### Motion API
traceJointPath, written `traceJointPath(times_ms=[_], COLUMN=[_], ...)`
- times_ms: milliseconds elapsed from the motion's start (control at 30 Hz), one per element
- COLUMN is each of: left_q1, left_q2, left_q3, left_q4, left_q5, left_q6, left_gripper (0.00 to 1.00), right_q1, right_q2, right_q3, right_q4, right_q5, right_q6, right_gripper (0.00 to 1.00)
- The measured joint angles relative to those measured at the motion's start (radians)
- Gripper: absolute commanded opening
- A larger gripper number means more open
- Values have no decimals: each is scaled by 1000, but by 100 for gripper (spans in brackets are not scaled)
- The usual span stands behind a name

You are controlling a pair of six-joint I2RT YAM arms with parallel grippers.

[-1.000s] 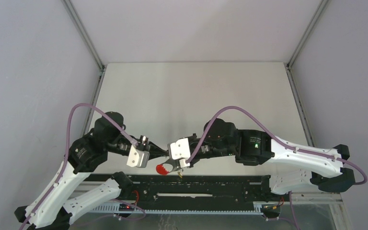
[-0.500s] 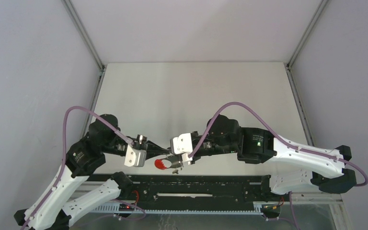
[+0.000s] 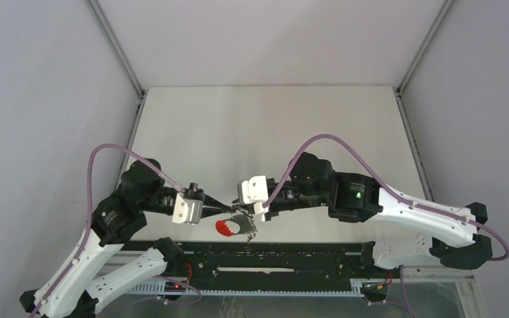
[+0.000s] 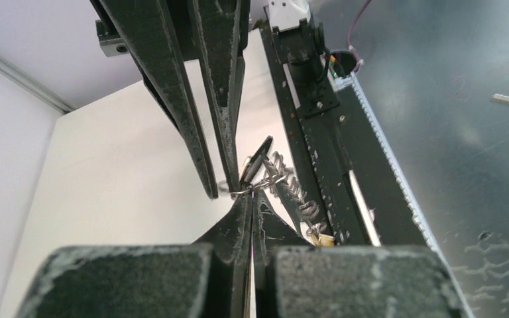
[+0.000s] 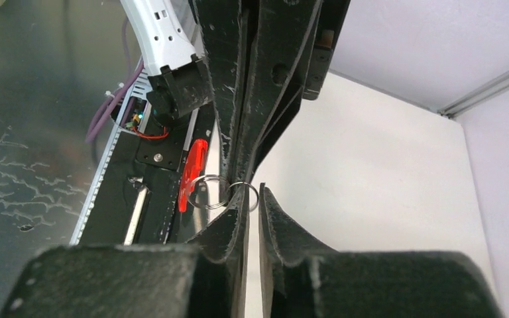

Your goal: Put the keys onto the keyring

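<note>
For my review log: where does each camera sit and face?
Top external: above and behind the bases, facing down at the white table; both arms show.
Left wrist: looks along the left gripper at the silver wire rings.
Right wrist: looks along the right gripper at those rings' red plastic keyring.
Shared: each wrist view shows the other gripper's fingers.

Keyring (image 3: 225, 228): red plastic band, silver wire rings. Table (image 3: 272, 132): plain off-white, unpatterned. Left arm (image 3: 86, 258) and right arm (image 3: 424, 222): white shells, black joints. Cables (image 3: 318, 142): purple. Indicator light (image 3: 357, 197) on right arm: green. Left gripper (image 4: 249, 200) and right gripper (image 5: 253, 192): black, grey scuff marks. Rail (image 3: 272, 255) at the table's near edge: black. Walls (image 3: 40, 99): pale lilac-grey.
</note>
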Motion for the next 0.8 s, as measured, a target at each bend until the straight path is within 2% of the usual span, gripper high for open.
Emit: traceJointPath(times_ms=[233, 433, 567, 733, 767, 800], left_q1=[-3, -5, -6, 38, 71, 123], left_q2=[-12, -44, -62, -68, -69, -71], left_q3=[-34, -86, -128, -163, -170, -178], left_q4=[108, 217, 253, 263, 268, 272], left_q5=[2, 2, -3, -23, -22, -20], left_q6=[-188, -311, -348, -386, -398, -412], left_gripper=[0, 0, 0, 0, 7, 18], right_q1=[-51, -89, -110, -177, -193, -211], right_q2=[17, 60, 61, 59, 57, 53], right_q3=[8, 32, 33, 19, 6, -16], right_q4=[-37, -84, -92, -60, -45, -25], right_q5=[-40, -76, -87, -61, -46, -31], right_q6=[45, 83, 115, 181, 198, 217], right_gripper=[21, 8, 27, 29, 30, 33])
